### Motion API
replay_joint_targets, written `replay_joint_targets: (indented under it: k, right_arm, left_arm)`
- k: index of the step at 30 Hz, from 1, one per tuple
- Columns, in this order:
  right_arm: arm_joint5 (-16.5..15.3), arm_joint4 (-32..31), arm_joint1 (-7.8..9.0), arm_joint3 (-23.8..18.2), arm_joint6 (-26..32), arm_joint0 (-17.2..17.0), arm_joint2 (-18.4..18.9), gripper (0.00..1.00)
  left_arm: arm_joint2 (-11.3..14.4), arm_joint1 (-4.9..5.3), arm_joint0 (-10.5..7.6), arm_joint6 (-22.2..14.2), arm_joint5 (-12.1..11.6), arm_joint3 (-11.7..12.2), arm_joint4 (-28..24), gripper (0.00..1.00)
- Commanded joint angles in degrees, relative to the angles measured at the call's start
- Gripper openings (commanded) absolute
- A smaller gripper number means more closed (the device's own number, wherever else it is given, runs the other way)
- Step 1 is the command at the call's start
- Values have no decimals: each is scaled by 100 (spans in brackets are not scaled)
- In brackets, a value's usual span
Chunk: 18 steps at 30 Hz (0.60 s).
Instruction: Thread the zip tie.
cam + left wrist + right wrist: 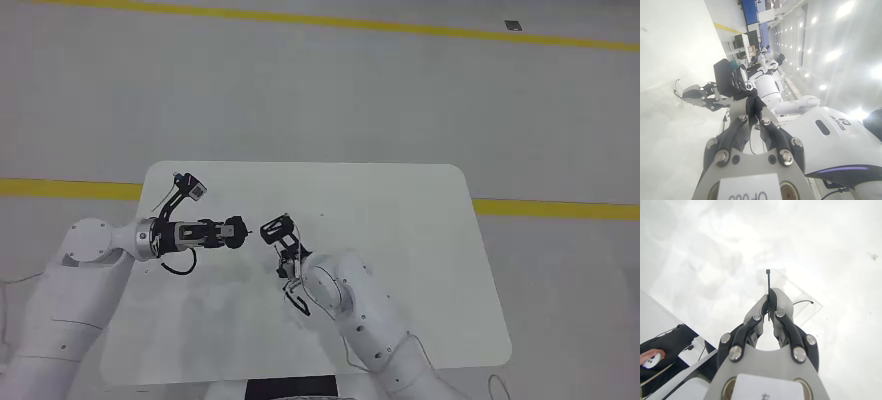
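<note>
My right gripper (pixel 770 298) is shut on a thin black zip tie (pixel 768 283). The tie's square head (pixel 768 271) sticks out past the fingertips, and its tail ends between the fingers. In the top view the right gripper (pixel 273 230) hangs over the table's left middle, facing the left gripper (pixel 243 231) a short gap away. The left gripper (pixel 753 93) has its black-padded fingers pressed together, and I see nothing between them. In the left wrist view the right gripper (pixel 693 94) sits just beyond those tips.
A clear plastic tray (pixel 807 311) lies on the white table (pixel 400 200) under the right gripper, with a second black zip tie (pixel 802 302) in it. In the left wrist view the tray (pixel 680 103) has a thin black tie (pixel 675 87) at its edge.
</note>
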Motion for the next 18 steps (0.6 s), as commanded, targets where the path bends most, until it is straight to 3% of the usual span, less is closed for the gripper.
replay_joint_targets:
  k: [1, 14, 17, 18]
  right_arm:
    - [-66, 178, 27, -43, -92, -79, 119, 0]
    - [-236, 1433, 146, -22, -704, -335, 747, 0]
    - [-402, 1411, 185, 5, -908, -376, 798, 0]
    - [-275, 1025, 207, 6, -970, -383, 770, 0]
  left_arm:
    - [0, 0, 0, 0, 0, 0, 0, 0]
    - [0, 0, 0, 0, 0, 0, 0, 0]
    - [0, 0, 0, 0, 0, 0, 0, 0]
    - [0, 0, 0, 0, 0, 0, 0, 0]
